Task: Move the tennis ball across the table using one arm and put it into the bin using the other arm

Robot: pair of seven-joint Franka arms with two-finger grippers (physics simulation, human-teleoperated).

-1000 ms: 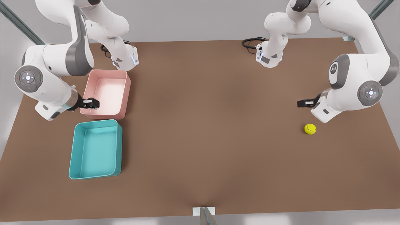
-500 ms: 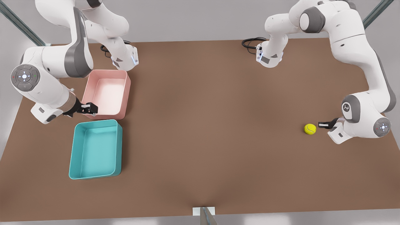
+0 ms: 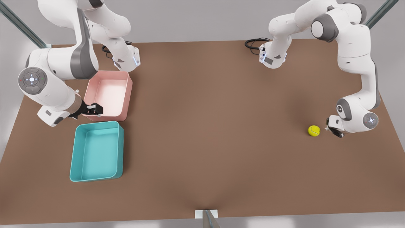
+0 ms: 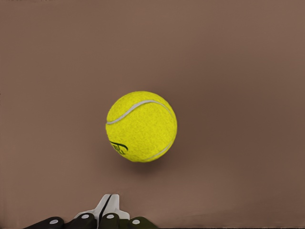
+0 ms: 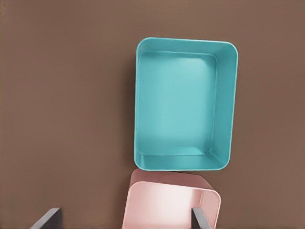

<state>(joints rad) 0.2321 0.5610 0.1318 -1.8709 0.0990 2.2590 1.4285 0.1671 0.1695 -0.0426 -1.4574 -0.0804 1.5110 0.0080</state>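
Note:
The yellow-green tennis ball (image 3: 314, 130) rests on the brown table (image 3: 215, 133) near the front view's right. My left gripper (image 3: 330, 127) is low over the table just to the right of the ball, a small gap apart. In the left wrist view the ball (image 4: 141, 126) lies a short way ahead of that gripper (image 4: 108, 206), which is shut on nothing. The teal bin (image 3: 96, 151) sits at the front view's left. My right gripper (image 3: 96, 109) hovers open over the pink tray's near-left corner, beside the bin (image 5: 185, 105), its fingers (image 5: 47, 218) wide apart.
A pink tray (image 3: 109, 95) of like shape stands just behind the teal bin, nearly touching it. Both arm bases (image 3: 273, 58) are mounted at the table's far edge, with a black cable (image 3: 253, 42) nearby. A bracket (image 3: 206, 214) juts up at the near edge.
The left arm swung down and toward the near edge, bringing its gripper from beyond the ball to table level right beside it. The right gripper shifted only slightly by the pink tray.

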